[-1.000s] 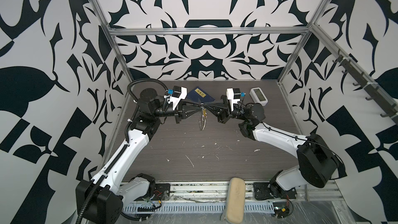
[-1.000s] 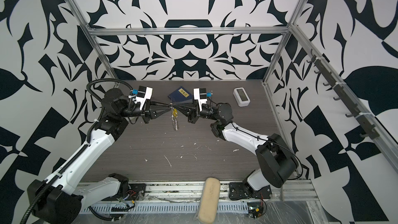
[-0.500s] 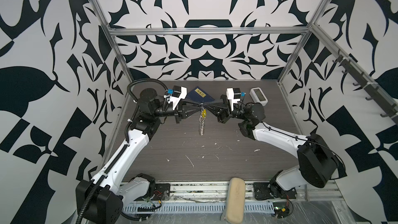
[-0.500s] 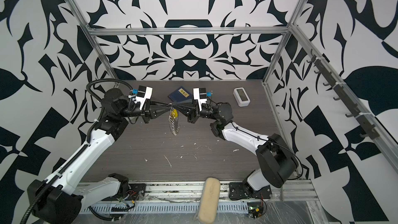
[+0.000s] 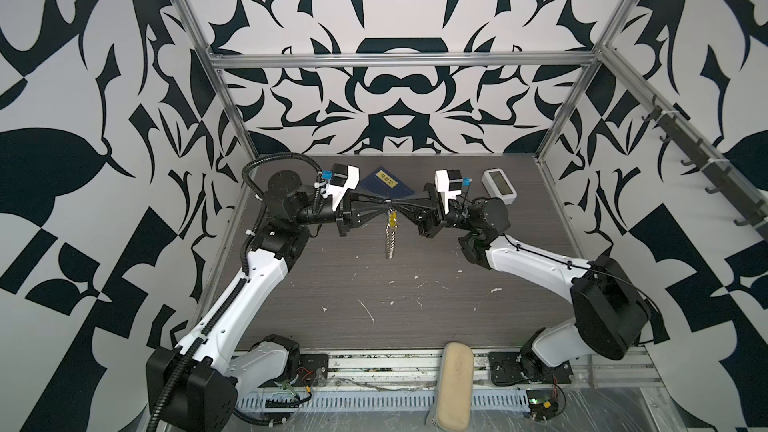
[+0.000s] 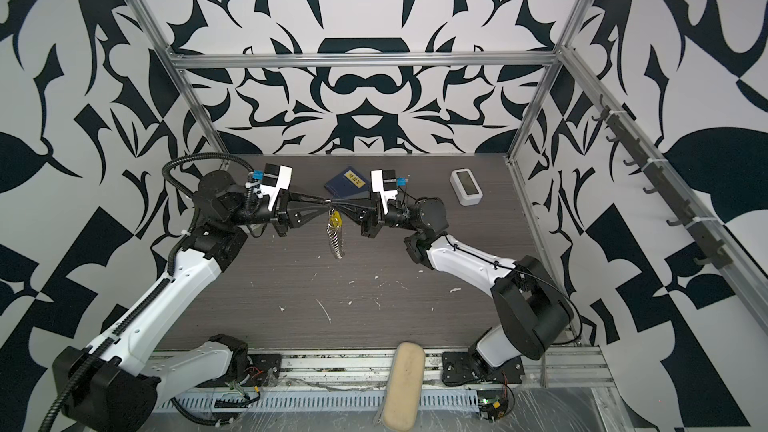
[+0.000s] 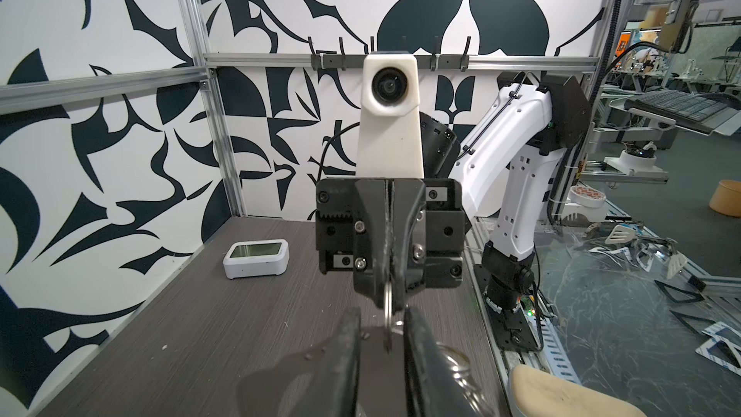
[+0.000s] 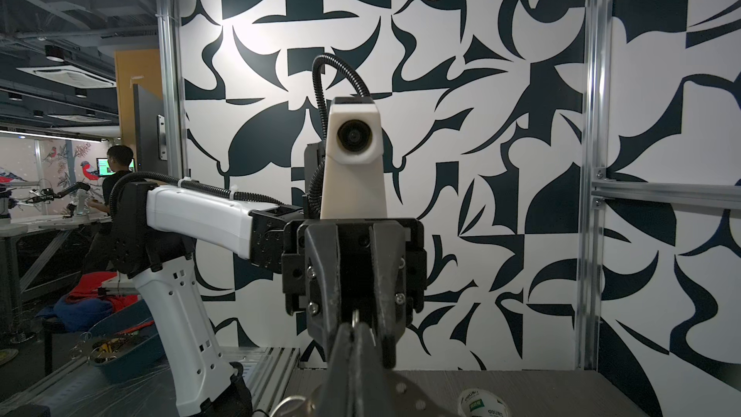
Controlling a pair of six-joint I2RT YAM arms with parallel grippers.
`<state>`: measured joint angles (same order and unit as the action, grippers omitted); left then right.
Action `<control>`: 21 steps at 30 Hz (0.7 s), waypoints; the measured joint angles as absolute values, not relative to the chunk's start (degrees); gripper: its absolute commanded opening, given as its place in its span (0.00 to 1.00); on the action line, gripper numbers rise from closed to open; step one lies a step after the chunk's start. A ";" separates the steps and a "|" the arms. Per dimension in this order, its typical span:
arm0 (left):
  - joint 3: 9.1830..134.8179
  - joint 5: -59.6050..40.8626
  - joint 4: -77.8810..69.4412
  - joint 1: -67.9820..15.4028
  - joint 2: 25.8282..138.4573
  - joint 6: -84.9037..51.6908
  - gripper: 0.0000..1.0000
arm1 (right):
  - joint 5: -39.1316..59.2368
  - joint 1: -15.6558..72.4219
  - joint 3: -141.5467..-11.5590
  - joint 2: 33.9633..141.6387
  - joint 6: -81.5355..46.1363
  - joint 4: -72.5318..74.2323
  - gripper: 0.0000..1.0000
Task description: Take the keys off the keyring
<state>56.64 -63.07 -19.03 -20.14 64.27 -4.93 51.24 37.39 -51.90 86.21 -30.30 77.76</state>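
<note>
Left wrist view, keys [image 5: 392,221] partly hidden, left fingers [image 7: 347,355] narrow, right fingers [image 7: 371,226] pinching keyring [image 7: 387,303]

Twin overhead views, wrist cameras [image 7: 391,86] face-to-face

Black-and-white abstract-patterned wall panels [image 5: 395,89] close in three sides, held in an aluminium frame [image 5: 399,61]. The tabletop [image 5: 415,297] is dark grey woodgrain. A hook rail [image 7: 333,61] runs along the right wall [image 5: 706,35]. Beyond the open side, dim ceiling spotlights [image 8: 55,53] and a bird mural [image 8: 86,166]
</note>
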 measured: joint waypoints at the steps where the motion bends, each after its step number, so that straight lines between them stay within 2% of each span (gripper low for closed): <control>1: 56.64 -63.05 -19.25 -20.14 64.27 -5.04 0.19 | 51.24 37.39 -51.92 86.21 -30.30 77.76 0.00; 4: 56.64 -63.09 -19.73 -20.14 64.27 -5.56 0.13 | 51.37 37.39 -51.92 86.21 -30.30 77.76 0.00; 9: 56.62 -63.02 -19.92 -20.14 64.27 -6.04 0.23 | 51.44 37.39 -52.10 86.21 -30.30 77.78 0.00; 14: 56.53 -62.83 -19.90 -20.14 64.27 -5.82 0.24 | 51.44 37.39 -52.25 86.21 -30.30 77.76 0.00; 18: 56.53 -62.70 -19.73 -20.14 64.27 -4.99 0.18 | 51.44 37.39 -52.27 86.21 -30.30 77.62 0.00; 21: 56.49 -62.61 -19.64 -20.14 64.25 -4.71 0.18 | 51.44 37.39 -52.27 86.21 -30.30 77.38 0.00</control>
<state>56.49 -62.61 -19.64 -20.14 64.25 -4.71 51.44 37.39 -52.27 86.21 -30.30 77.38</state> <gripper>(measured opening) 0.184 0.043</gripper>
